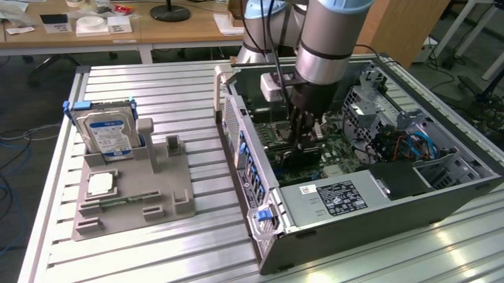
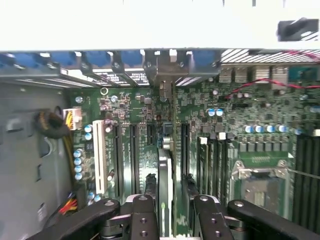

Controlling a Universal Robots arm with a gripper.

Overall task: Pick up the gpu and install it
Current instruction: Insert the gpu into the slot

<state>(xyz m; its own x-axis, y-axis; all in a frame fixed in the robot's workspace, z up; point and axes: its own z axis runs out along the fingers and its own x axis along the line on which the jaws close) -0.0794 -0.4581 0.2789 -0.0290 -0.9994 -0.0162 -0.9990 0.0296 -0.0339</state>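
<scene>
So we've got the arm reaching down into the open PC case (image 1: pixel 441 200), which lies on its side on the slatted metal table (image 1: pixel 157 247). The gripper (image 1: pixel 303 144) sits low over the motherboard (image 1: pixel 334 150), and in the wrist view its two black fingers (image 2: pixel 144 220) are part open on either side of the gpu (image 2: pixel 167 195), card standing upright between them. The card lines up with the row of expansion slots (image 2: pixel 134 150) running away toward the rear of the case, with its far end near the metal bracket area (image 2: pixel 165 67).

Stuff crowding around in there: a long white slot (image 2: pixel 99 155) and a line of blue-topped capacitors (image 2: pixel 78 162) on one side of the card, the empty CPU socket (image 2: pixel 257 182) with its silver frame on the other. A coil wound with wire (image 2: pixel 52 125) sits by the grey case wall, and a red cable (image 2: pixel 255 82) runs across the board. Blue latches (image 2: pixel 100 59) line the rear edge.

In the exterior view, the power supply (image 1: pixel 339 197) with a black label sits at the near end of the case; we can't read the text on it. At the exterior view's left, a grey parts holder (image 1: pixel 134 194) has a blue-labelled hard drive (image 1: pixel 108 134) standing upright and a small square silver CPU chip (image 1: pixel 102 184) lying flat. Drive label writing is too small to read.
</scene>
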